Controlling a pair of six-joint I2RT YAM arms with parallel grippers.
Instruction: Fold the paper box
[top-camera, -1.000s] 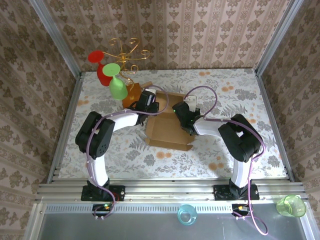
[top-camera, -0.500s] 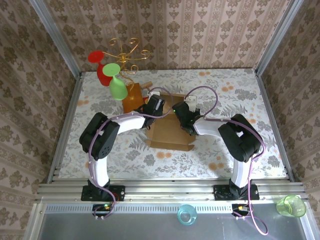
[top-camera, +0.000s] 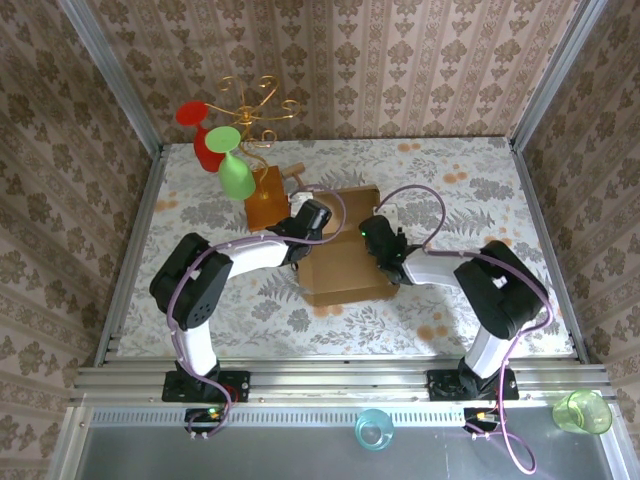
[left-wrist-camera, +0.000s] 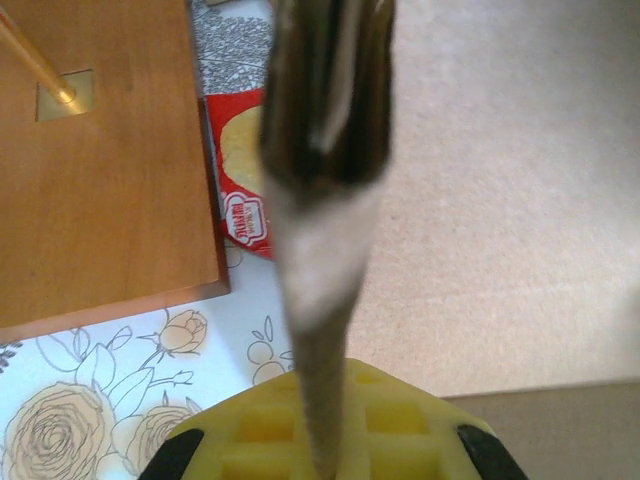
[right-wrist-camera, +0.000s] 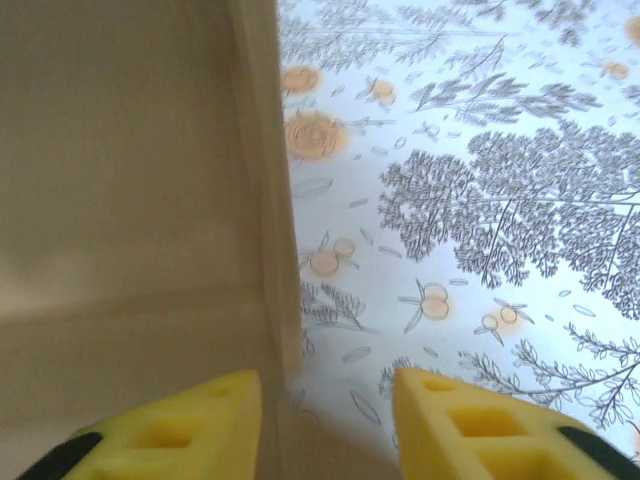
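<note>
The paper box (top-camera: 345, 268) is brown corrugated cardboard lying mid-table, with a panel (top-camera: 342, 203) raised at its far side. My left gripper (top-camera: 317, 221) is at the box's far left corner. In the left wrist view the left gripper (left-wrist-camera: 320, 405) is shut on a thin cardboard flap (left-wrist-camera: 318, 250) seen edge-on, with the box's pale face (left-wrist-camera: 500, 180) to the right. My right gripper (top-camera: 380, 240) is at the box's right side. In the right wrist view the right gripper (right-wrist-camera: 325, 405) is open, and the box's side wall (right-wrist-camera: 262, 200) stands between its fingers, close to the left pad (right-wrist-camera: 190, 425).
An orange-brown wooden block (top-camera: 265, 197) with a gold wire stand (top-camera: 250, 105) holding a red glass (top-camera: 200, 135) and a green glass (top-camera: 235, 175) sits just left of the box. A red packet (left-wrist-camera: 240, 195) lies beside the block. Two cups (top-camera: 372, 428) (top-camera: 582, 411) stand on the front rail.
The box has slid and turned toward the near right. Both grippers moved with it, slightly nearer.
</note>
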